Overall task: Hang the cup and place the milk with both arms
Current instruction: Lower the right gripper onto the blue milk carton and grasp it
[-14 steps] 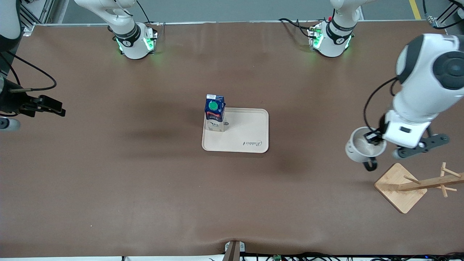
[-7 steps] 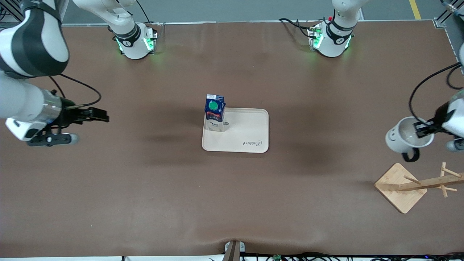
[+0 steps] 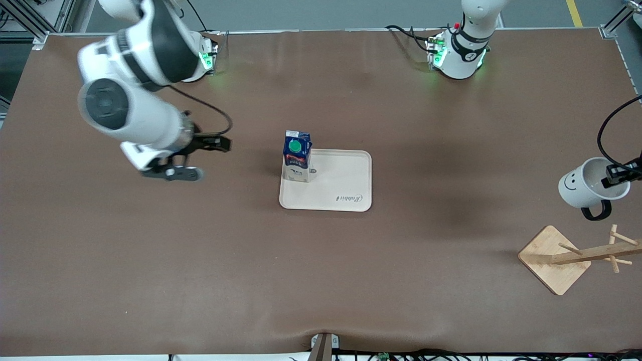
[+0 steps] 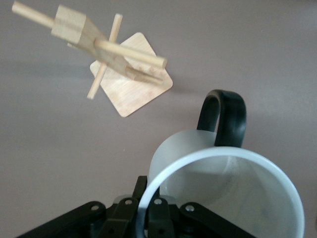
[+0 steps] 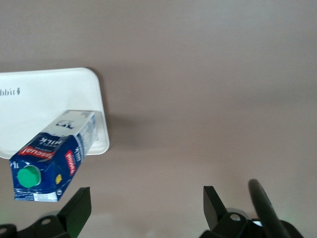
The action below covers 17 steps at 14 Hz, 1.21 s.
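- Front view: the left gripper (image 3: 618, 174) has its jaws clamped on the cup's (image 3: 587, 186) rim, holding it in the air over the table (image 3: 200, 260) near the wooden rack (image 3: 577, 256).
- The cup's handle (image 4: 223, 115) points toward the rack's pegs (image 4: 131, 52), apart from them.
- The milk (image 3: 297, 156) stands upright on the tray (image 3: 346, 183).
- The right gripper (image 3: 213, 143), jaws apart and empty, hangs over the table toward the right arm's end.

A smooth white glazed-looking cup (image 3: 587, 189) with a glossy black handle, above a matt brown counter (image 3: 200, 260). The peg rack (image 3: 577, 255) is pale bare wood; the tray (image 3: 346, 185) matt cream plastic; the milk (image 3: 296, 156) printed carton card with a green plastic cap.
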Tool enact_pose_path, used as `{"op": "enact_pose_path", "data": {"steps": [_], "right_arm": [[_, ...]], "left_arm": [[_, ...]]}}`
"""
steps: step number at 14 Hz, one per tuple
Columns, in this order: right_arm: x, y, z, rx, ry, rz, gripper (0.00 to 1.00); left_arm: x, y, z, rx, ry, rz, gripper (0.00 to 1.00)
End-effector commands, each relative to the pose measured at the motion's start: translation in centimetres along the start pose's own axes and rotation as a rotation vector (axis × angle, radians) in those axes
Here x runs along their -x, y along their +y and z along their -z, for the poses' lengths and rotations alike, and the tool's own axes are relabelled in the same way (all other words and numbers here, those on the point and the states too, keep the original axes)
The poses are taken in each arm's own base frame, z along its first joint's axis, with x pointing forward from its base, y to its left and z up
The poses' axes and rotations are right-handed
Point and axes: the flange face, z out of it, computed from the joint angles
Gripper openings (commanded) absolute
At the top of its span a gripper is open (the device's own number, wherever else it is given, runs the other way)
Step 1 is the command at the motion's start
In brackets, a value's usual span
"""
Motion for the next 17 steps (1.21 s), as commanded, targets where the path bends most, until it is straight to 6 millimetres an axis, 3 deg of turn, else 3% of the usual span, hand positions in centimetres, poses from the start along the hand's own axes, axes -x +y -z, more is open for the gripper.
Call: {"op": "enact_pose_path", "data": {"steps": [1, 4, 8, 11, 13, 17], "right_arm": [[1.7, -2.3, -2.0, 0.001, 0.021, -0.042, 1.0], [3.4, -6.0, -5.0, -0.004, 0.055, -0.059, 1.0], [5.4, -10.4, -6.7, -0.021, 0.094, -0.085, 1.0], [6.5, -13.7, -8.8, -0.039, 0.123, -0.105, 1.0], [6.6, -14.8, -10.5, -0.027, 0.119, -0.105, 1.0], [6.8, -16.2, -12.0, -0.032, 0.13, -0.086, 1.0]], "left_arm": [[-1.7, -0.5, -0.8, 0.058, 0.039, 0.0, 0.0], [-2.6, -1.0, -1.5, 0.071, 0.062, 0.003, 0.0], [-3.5, -1.7, -1.8, 0.091, 0.078, -0.013, 0.0], [-3.5, -3.7, -2.5, 0.094, 0.076, -0.003, 0.0], [-3.4, -4.0, -2.7, 0.094, 0.07, 0.001, 0.0], [-3.3, -5.8, -3.0, 0.093, 0.07, -0.023, 0.0]]}}
